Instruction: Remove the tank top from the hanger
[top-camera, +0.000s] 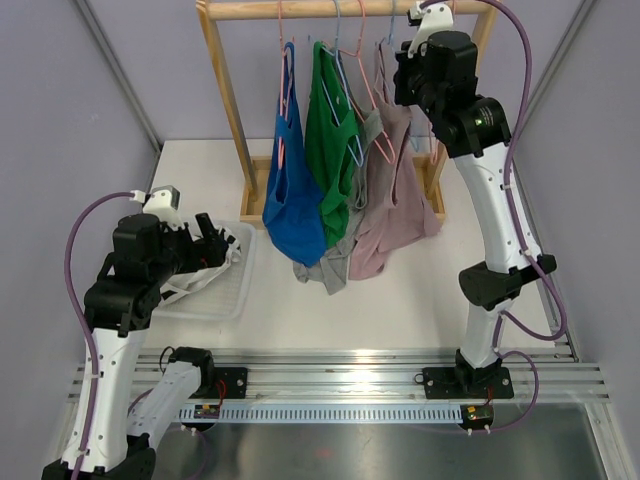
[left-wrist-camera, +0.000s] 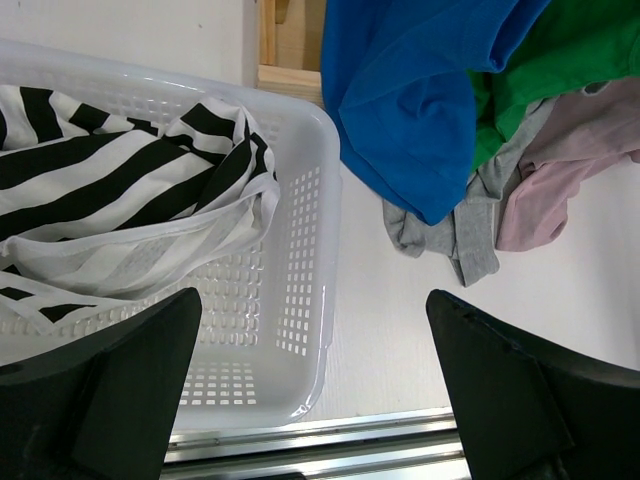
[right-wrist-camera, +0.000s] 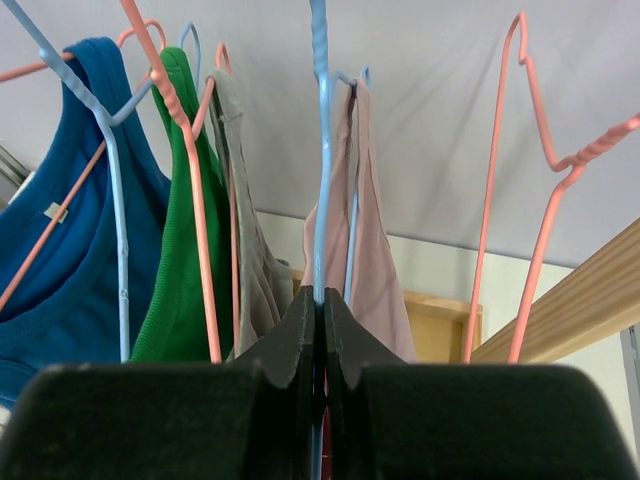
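Several tank tops hang on wire hangers from a wooden rack (top-camera: 226, 90): blue (top-camera: 292, 200), green (top-camera: 330, 150), grey (top-camera: 335, 265) and dusty pink (top-camera: 395, 200). My right gripper (top-camera: 412, 60) is raised at the rack's right end. In the right wrist view it (right-wrist-camera: 321, 300) is shut on the thin light-blue hanger wire (right-wrist-camera: 318, 150), with the pink tank top (right-wrist-camera: 375, 260) hanging just behind it. My left gripper (top-camera: 215, 240) is open and empty, high over a white basket (top-camera: 235, 290). Its wide-apart fingers also show in the left wrist view (left-wrist-camera: 313, 300).
The white basket (left-wrist-camera: 325, 200) holds a black-and-white striped garment (left-wrist-camera: 120, 190). An empty pink hanger (right-wrist-camera: 500, 200) hangs right of the held one, beside the rack's wooden post. The hems of the blue (left-wrist-camera: 420, 100) and grey (left-wrist-camera: 460, 230) tops reach the table.
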